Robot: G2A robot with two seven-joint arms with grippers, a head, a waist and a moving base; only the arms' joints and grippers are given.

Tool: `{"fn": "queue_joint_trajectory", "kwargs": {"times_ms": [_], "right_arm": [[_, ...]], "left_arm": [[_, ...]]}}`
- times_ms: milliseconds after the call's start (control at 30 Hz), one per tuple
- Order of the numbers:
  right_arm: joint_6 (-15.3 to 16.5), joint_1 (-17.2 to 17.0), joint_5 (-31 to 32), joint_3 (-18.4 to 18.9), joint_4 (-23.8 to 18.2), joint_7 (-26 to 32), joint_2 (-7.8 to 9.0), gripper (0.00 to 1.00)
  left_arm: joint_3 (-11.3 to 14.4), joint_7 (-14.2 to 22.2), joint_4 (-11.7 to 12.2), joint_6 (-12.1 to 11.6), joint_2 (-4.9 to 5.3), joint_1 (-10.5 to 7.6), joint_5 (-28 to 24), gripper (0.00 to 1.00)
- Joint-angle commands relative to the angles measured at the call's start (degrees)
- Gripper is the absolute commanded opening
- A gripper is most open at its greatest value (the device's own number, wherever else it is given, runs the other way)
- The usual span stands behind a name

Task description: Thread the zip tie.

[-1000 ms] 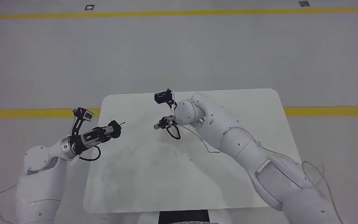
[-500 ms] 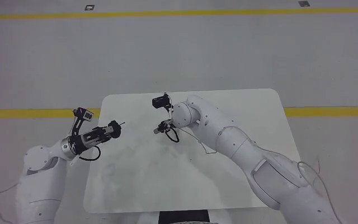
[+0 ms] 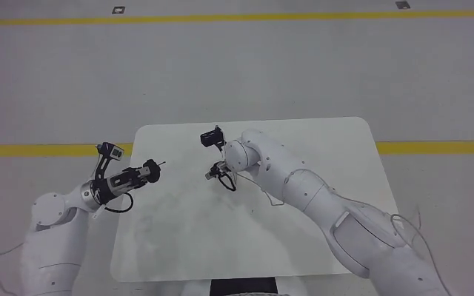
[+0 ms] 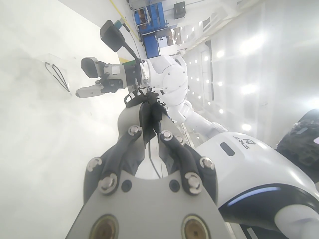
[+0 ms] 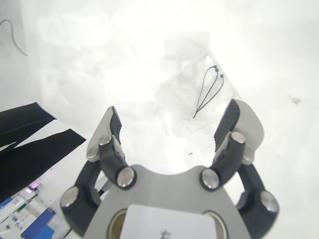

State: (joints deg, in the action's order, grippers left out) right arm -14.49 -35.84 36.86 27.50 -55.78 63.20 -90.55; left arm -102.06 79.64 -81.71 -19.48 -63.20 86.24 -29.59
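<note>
Preparatory step; no threading had yet begun. The left gripper (image 4: 145, 115) was closed tightly on a black zip tie (image 4: 150, 105) and held it in the air above the left edge of the white table (image 3: 311, 148). In the top view, a thin tip of the tie projected past the fingers toward the table's middle.

The right gripper (image 5: 172, 120) stood wide open and empty, its ribbed pads (image 5: 116, 125) touching nothing. It hovered over the middle of the table, just short of a clear plastic bag (image 5: 184, 85) lying flat on the surface. Several loose zip ties (image 5: 200, 106) lay with the bag, their tails gathered at one end and their small heads fanned out at the other. Whether they lay inside the bag or on top of it could not be told.

The step in hand was judged to be the right arm's approach to these loose ties, with the left arm waiting, tie presented.

The next move would call for a descent onto the bag, then a narrow, well-centred closure on one thin strand. The film looked slippery and the ties lay flat, so a grip could catch plastic instead of a tie, or lift several ties together.

After that, threading would demand fine alignment of a slender tail with a very small head slot, with both parts held clear of the table.
</note>
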Motion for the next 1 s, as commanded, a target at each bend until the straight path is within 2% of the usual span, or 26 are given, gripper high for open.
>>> {"fn": "queue_joint_trajectory", "kwargs": {"times_ms": [0,200,567,800,867,967], "right_arm": [[-1.1,0.5,1.1,-0.5,0.3,0.2,-0.44,1.00],[-5.0,1.7,4.9,-2.4,2.3,0.5,-2.16,1.00],[-4.7,1.2,6.5,-2.8,2.3,-0.6,-2.23,1.00],[-5.0,1.9,10.3,-4.1,3.2,1.3,-3.80,1.00],[-5.0,2.0,10.7,-4.1,3.9,1.5,-4.38,0.53],[-5.0,1.9,10.5,-3.8,5.1,1.8,-5.06,0.45]], "left_arm": [[0.0,0.0,0.0,0.0,0.00,0.00,0.0,0.00],[0.0,0.0,0.0,0.0,0.00,0.00,0.0,0.00],[0.0,0.0,0.0,0.0,0.00,0.00,0.0,0.00],[0.0,0.0,0.0,0.0,0.00,0.00,0.0,0.00],[0.0,0.0,0.0,0.0,0.00,0.00,0.0,0.00],[0.0,0.0,0.0,0.0,0.00,0.00,0.0,0.00]]}}
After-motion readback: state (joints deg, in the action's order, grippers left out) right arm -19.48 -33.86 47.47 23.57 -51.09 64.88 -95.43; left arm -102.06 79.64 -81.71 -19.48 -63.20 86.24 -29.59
